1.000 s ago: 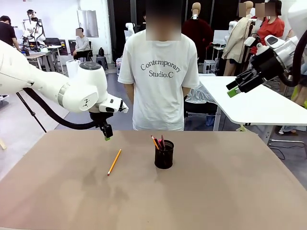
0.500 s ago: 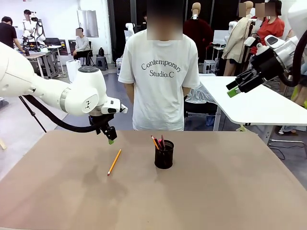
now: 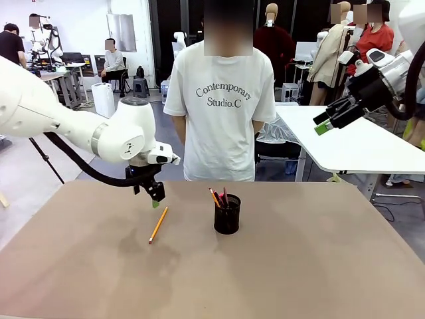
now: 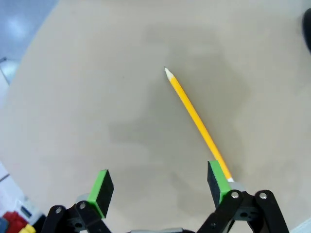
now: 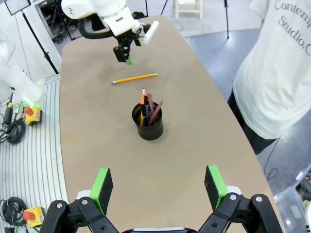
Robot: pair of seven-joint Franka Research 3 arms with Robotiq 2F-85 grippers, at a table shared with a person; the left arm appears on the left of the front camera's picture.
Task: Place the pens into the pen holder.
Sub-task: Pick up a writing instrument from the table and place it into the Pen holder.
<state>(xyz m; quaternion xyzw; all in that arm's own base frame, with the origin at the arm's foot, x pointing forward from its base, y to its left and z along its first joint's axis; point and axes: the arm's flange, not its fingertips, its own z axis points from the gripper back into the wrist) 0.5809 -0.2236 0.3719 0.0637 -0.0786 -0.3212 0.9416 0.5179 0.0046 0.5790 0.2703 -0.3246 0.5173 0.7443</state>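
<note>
Lying flat on the table (image 3: 299, 266) was one yellow-orange pencil (image 3: 158, 224), alone and well to the left of the pen holder (image 3: 227, 214) as seen from the front. The single black mesh holder stood upright near the table's middle. At least three pens (image 5: 147, 108) leaned inside it, among them an orange one, a red-tipped one and a dark brownish-red one; an exact count could not be made.

Two grippers showed. The left gripper (image 3: 157, 199) hung to the holder's left, over the pencil's far end, its fingers spread wide and grasping nothing. In the left wrist view the pencil (image 4: 197, 121) ran diagonally. Its sharpened point lay away from the fingers. Its blunt end ran in beside one green pad (image 4: 217, 177) rather than midway between the two, with the other pad well apart from it.

The right gripper (image 3: 322, 124) hung high and far to the holder's right, fingers likewise released and empty. A person (image 3: 219, 113) in a white T-shirt stood behind the holder, beyond the table's far edge.
</note>
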